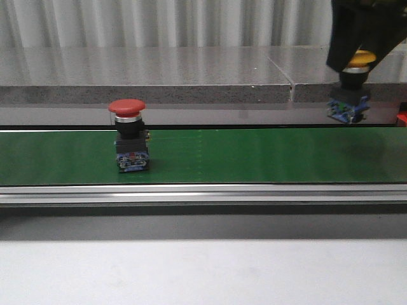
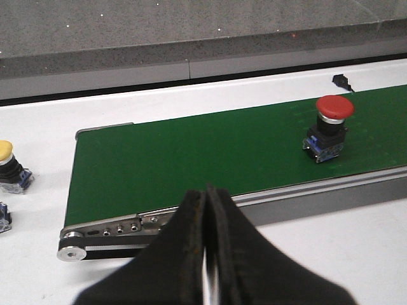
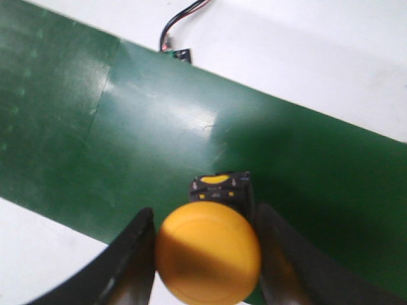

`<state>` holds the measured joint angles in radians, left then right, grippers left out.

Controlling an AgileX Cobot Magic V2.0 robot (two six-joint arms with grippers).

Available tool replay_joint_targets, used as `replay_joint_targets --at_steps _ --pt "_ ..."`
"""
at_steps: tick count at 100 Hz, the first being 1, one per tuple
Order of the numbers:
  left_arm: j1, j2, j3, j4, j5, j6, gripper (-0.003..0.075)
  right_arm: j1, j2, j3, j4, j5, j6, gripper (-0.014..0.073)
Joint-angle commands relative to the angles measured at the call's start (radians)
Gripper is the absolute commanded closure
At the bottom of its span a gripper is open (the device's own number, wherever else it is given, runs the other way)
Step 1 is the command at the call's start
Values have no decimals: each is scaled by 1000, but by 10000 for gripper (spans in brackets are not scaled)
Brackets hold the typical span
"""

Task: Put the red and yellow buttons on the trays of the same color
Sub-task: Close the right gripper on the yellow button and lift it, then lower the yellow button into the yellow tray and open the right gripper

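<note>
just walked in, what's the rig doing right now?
Sorting buttons off the green conveyor belt. The right pincer is shut on a yellow button and holds it lifted above the belt, at the right end in the front view. A red button stands upright on the belt, untouched. The left pincer is shut and empty, short of the belt's near edge. Another yellow button sits on the white table beyond the belt's end. No trays in view.

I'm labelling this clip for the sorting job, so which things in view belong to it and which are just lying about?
Part of the job:
- red button, upright on the green belt
- yellow button, held in the right gripper
- a second yellow button, on the white table beside the belt's end
- left gripper, shut, empty

Just lying about:
- black cable connector
- grey stone ledge
</note>
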<state>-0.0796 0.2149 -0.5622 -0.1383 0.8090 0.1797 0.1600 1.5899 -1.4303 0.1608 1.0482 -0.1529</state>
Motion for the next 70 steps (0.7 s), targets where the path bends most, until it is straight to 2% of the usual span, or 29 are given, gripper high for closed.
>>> replay_joint_targets --at_steps 1,17,70 --pt "-9 12 -23 -21 -69 1 741 -51 -80 -32 11 -20 69 414" --pt "-9 12 -23 -21 -69 1 741 -154 -131 -31 5 -18 143 414" --pt "-9 12 -23 -21 -69 1 741 -489 -162 -31 -40 -4 153 414"
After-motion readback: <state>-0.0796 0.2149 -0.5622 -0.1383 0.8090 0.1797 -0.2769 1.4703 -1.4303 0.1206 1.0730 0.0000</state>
